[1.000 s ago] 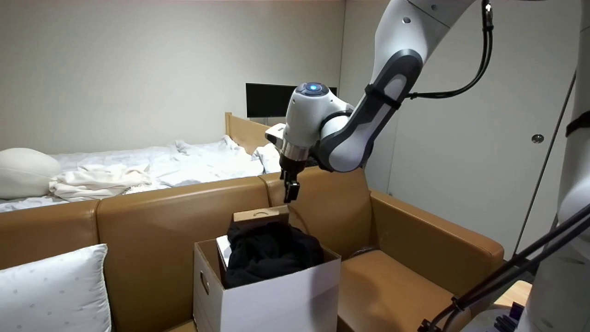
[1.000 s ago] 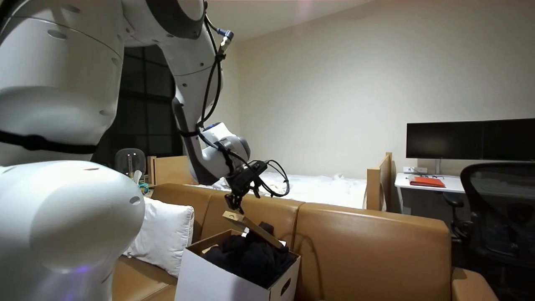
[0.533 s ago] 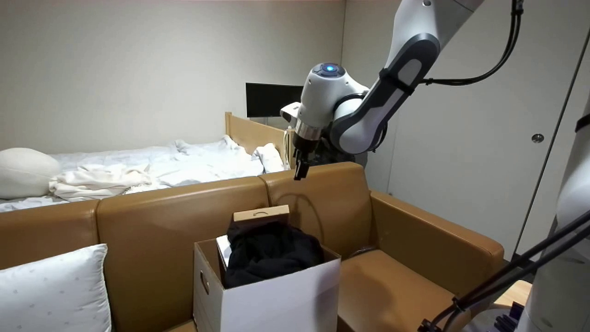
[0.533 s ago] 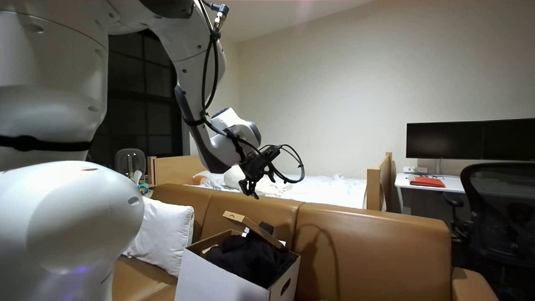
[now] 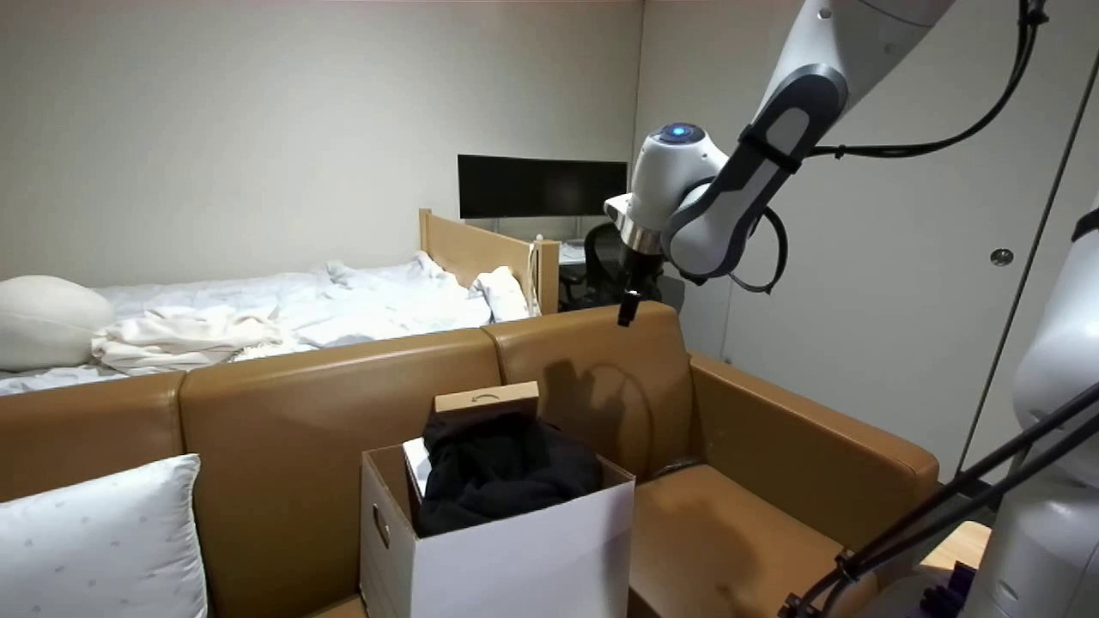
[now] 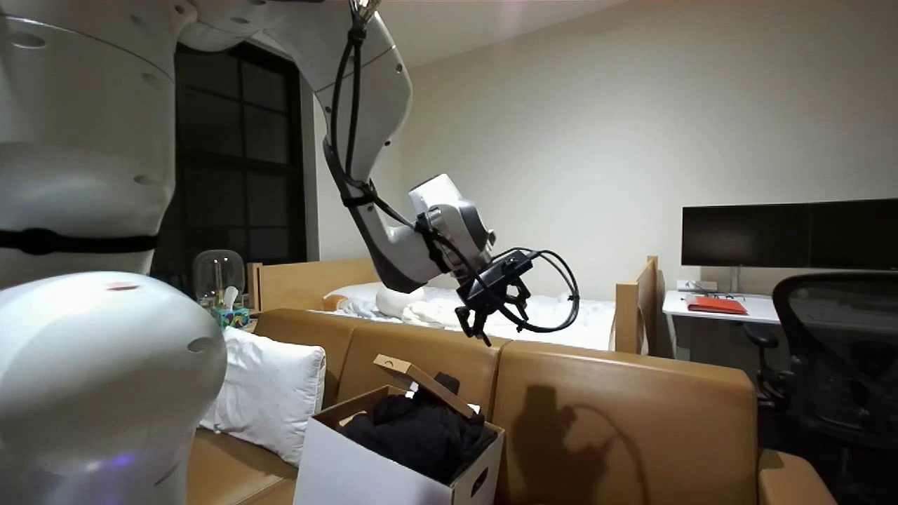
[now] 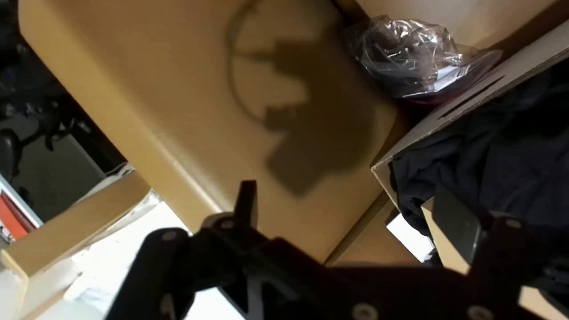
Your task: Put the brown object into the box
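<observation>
Brown object leans tilted in the box, jutting above its rim, while the tool, jaws apart and gripping nothing, has moved away to one side, so the placing looks finished, though perhaps precarious.

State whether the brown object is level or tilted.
Tilted: in an exterior view, the brown object slants over the black clothing in the box, one end clearly higher than the other.
</observation>
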`<state>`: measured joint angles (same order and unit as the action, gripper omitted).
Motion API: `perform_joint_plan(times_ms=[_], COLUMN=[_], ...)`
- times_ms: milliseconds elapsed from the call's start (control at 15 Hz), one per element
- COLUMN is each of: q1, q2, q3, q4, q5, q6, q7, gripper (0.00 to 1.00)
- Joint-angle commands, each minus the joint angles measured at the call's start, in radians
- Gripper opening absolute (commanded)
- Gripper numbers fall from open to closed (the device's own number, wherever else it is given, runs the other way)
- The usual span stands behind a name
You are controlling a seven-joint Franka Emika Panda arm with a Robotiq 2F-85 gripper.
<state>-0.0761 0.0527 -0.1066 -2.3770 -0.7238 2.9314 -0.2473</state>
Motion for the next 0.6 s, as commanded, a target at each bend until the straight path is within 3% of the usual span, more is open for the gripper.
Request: perform_joint_plan(times_ms=[0, 267, 400, 533], q1=[-0.077, -0.243, -0.41, -0.562], q2=[-0.02, 0.036, 0.059, 0.134], q3=[0.007, 0.136, 0.304, 0.445], q4=[-0.085, -0.119, -0.083, 0.031], q5=[0.275, 0.62, 0.789, 0.956], q6=[0.077, 0.044, -0.025, -0.094], q7=[-0.161, -0.299, -0.376, -0.476], gripper=[1.0, 1.0, 1.0, 1.0])
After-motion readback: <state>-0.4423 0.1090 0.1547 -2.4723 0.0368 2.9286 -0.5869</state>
